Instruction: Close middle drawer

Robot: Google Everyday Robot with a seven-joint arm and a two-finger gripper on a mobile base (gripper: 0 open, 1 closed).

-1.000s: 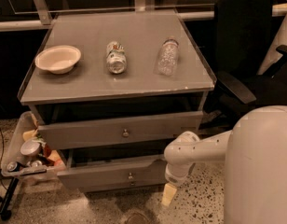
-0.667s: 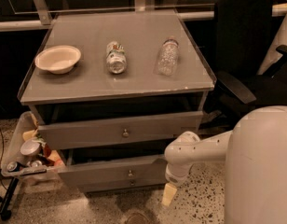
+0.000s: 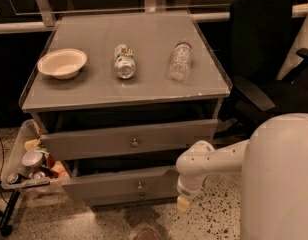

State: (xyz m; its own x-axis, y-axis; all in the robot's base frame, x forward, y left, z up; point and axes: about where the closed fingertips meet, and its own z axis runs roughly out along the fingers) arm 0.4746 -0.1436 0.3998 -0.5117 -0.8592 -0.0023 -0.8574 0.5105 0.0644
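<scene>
The middle drawer (image 3: 109,184) is a low grey front panel with a small round knob (image 3: 139,186). It stands pulled out from the grey cabinet, below the taller-fronted top drawer (image 3: 94,143), which is also partly out. The lowest, narrower drawer front (image 3: 124,198) sits just beneath it. My gripper (image 3: 183,203) hangs from the white arm (image 3: 209,161) that comes in from the right. It points down at the floor by the right end of the middle drawer's front panel. The inside of the middle drawer is dark and mostly hidden under the top drawer.
On the cabinet top (image 3: 144,89) lie a white bowl (image 3: 62,63), a can (image 3: 124,61) and a clear bottle (image 3: 180,60). A clear bin of snacks (image 3: 29,166) hangs at the cabinet's left. A black office chair (image 3: 266,69) stands at the right. My white body (image 3: 281,184) fills the lower right.
</scene>
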